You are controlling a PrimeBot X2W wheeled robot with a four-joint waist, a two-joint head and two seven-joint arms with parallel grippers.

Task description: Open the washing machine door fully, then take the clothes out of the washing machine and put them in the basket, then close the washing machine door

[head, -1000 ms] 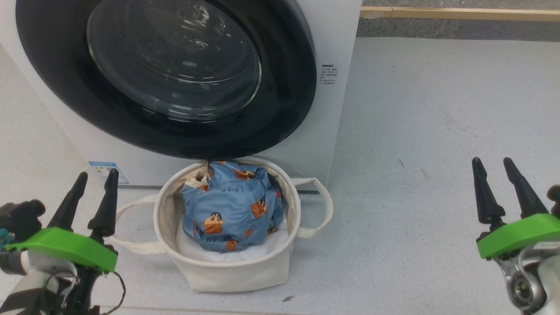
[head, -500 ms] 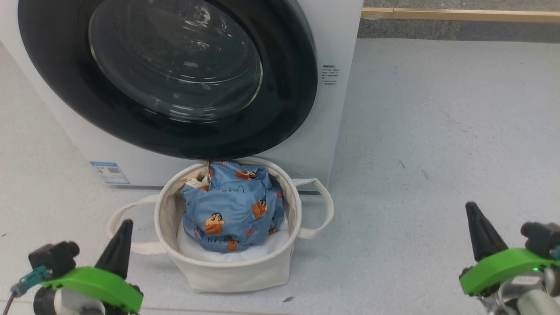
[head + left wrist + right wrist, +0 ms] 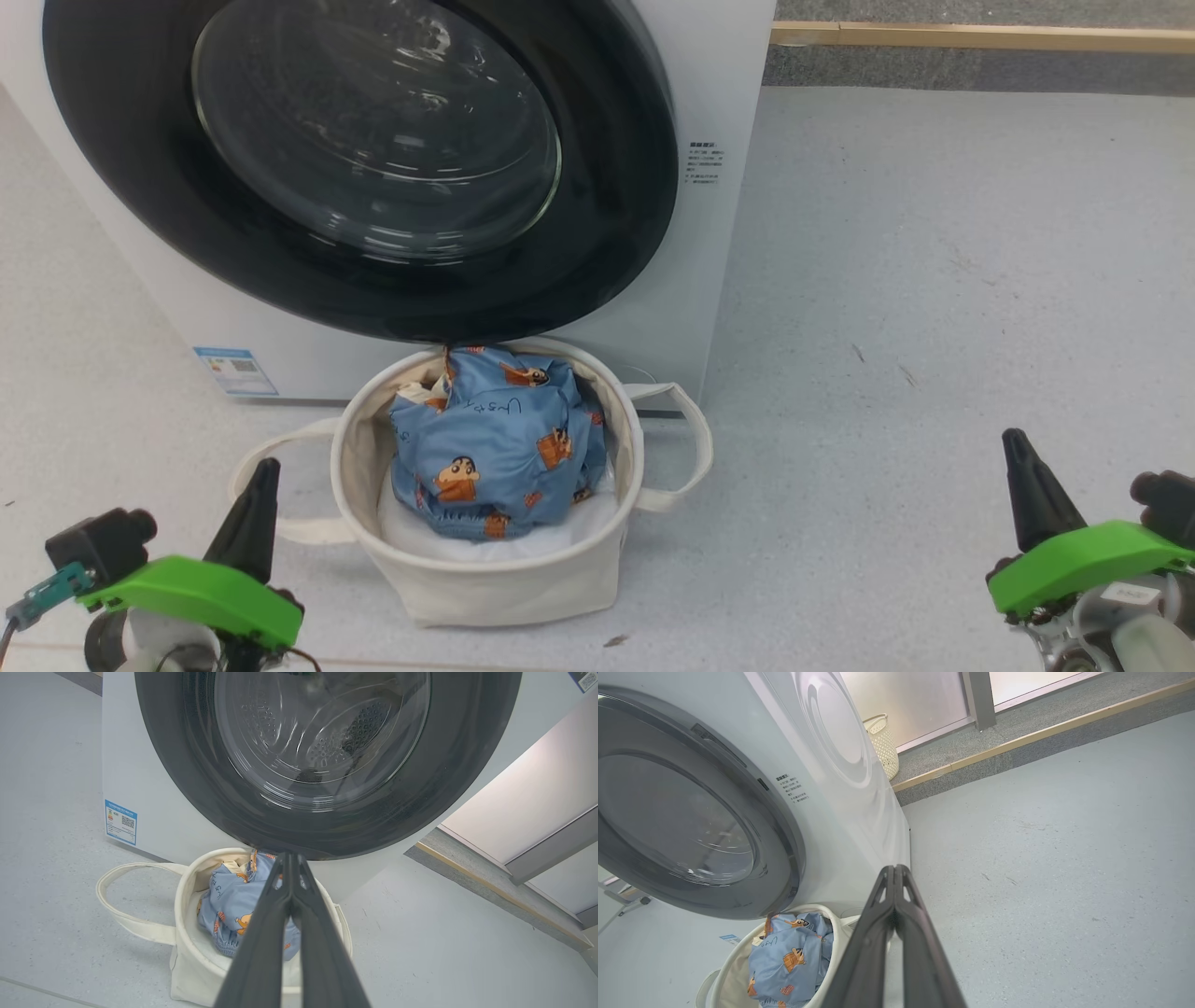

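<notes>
One basket (image 3: 495, 583), one garment (image 3: 495, 439) inside, one closed door (image 3: 611, 187), two pincers (image 3: 289, 858) (image 3: 894, 870)

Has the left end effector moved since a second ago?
Yes. Against the basket, which stayed put, the left end effector has dropped toward the head view's bottom edge, back toward the robot, and it has shut.

Left hand (image 3: 265, 469) and right hand (image 3: 1015, 441) dropped, fingers now together.

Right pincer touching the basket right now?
Apart. The head view shows the right pincer at lower right, with a wide stretch of floor between it and the basket.
</notes>
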